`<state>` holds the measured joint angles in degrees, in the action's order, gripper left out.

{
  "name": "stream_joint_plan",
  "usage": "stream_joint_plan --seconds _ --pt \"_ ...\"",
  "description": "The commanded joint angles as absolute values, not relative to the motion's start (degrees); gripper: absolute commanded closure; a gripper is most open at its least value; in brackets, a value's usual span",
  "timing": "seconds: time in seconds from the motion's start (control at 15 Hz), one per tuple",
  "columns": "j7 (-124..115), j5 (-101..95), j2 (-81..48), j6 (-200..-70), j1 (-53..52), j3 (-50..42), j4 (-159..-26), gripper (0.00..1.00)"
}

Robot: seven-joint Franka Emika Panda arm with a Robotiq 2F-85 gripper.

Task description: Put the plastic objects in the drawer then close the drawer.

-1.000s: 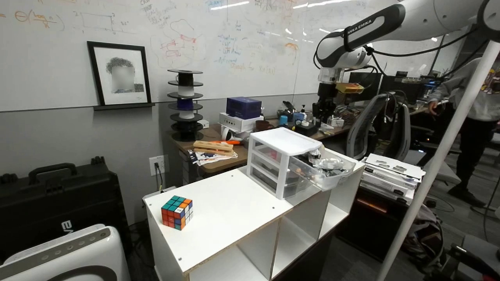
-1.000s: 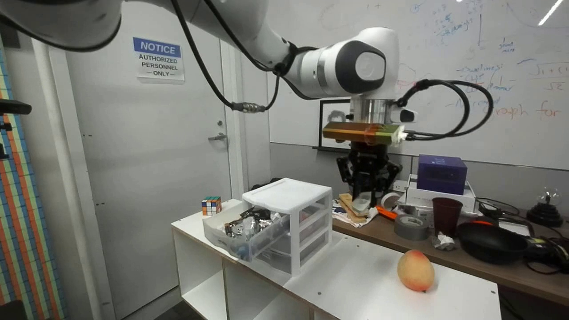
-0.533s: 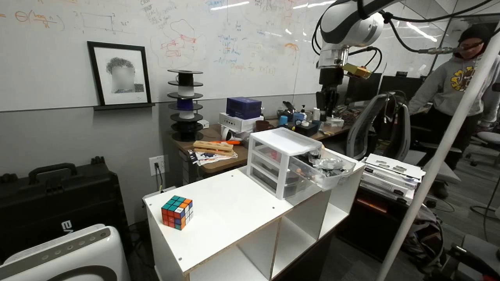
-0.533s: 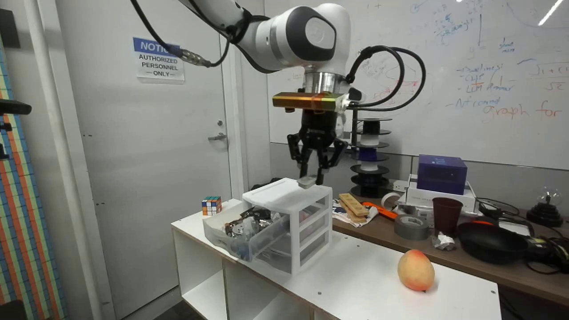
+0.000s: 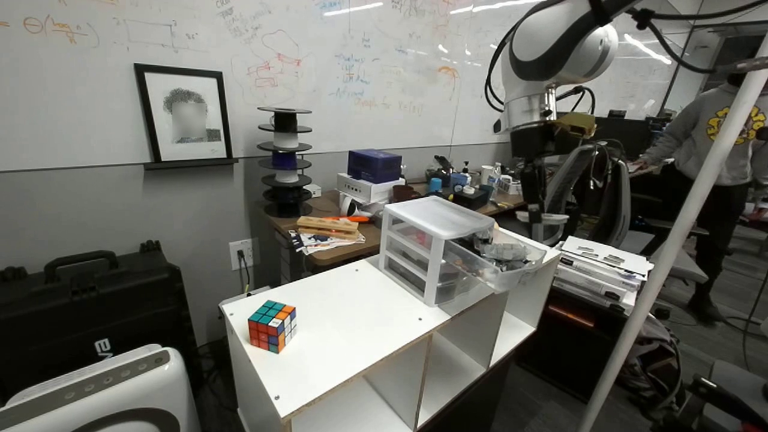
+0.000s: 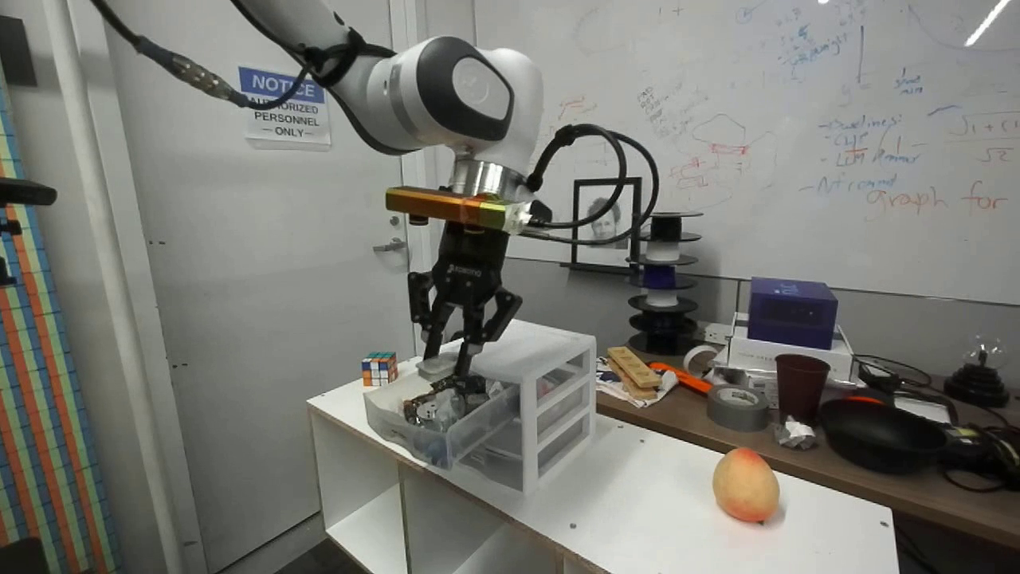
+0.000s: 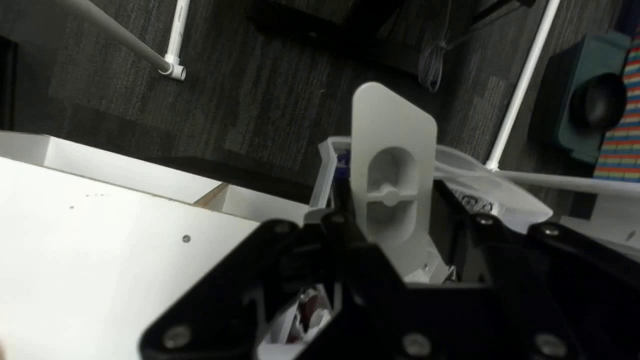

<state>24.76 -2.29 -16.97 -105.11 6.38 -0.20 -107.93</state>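
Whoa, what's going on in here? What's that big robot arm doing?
The robot arm is holding a pale plastic piece in its tool. The piece is up above a pulled-out drawer of the small white drawer unit, not inside it yet. Some shiny, crinkly stuff is already in the drawer, which isn't closed. The colourful cube and the mango-like fruit just sit on the white table.

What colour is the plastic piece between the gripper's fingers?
Plain pale grey-white; the plastic piece shows best in the wrist view.
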Motion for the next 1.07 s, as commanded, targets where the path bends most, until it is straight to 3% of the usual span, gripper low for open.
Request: stream_joint_plan --seconds 0.0,0.53,1.0 --pt "28.74 -5.90 -13.85 -109.54 5.34 0.31 -115.10 0.85" --pt "36.81 -3.89 -13.98 -125.04 5.45 2.58 -121.09 0.85" --pt "37.60 -0.56 -13.68 -130.76 5.51 3.27 -123.53 0.85"
